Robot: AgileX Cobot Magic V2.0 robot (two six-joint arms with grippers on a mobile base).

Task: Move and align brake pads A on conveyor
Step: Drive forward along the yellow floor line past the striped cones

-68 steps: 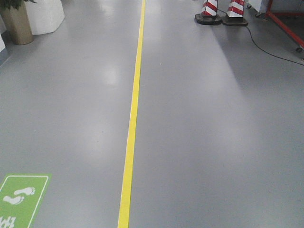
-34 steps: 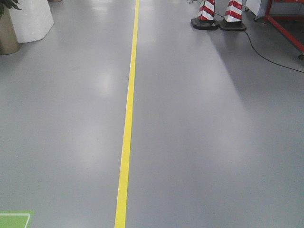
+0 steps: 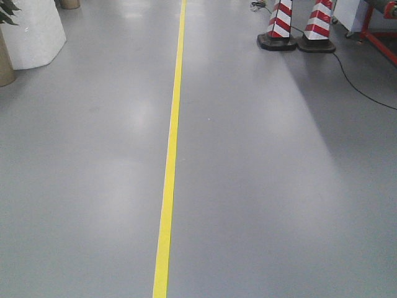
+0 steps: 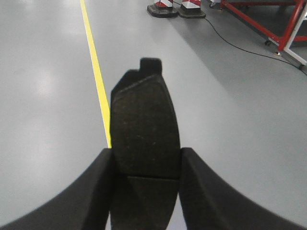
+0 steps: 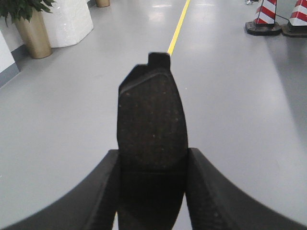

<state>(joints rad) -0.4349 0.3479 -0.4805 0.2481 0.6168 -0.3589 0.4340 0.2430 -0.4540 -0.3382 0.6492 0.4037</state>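
Left to right: my left fingers (image 4: 146, 155) are closed and empty; my right fingers (image 5: 152, 158) are closed and empty likewise. Both are hanging over bare floor (image 3: 279, 186); the conveyor is not showing. Risk: an edge-only grip is inviting a slip if the base jolts. Count: no pads, one yellow line (image 3: 170, 155), two striped cones (image 3: 280, 25).

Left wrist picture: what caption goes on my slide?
The left gripper is closed and empty over a grey floor with a yellow stripe.
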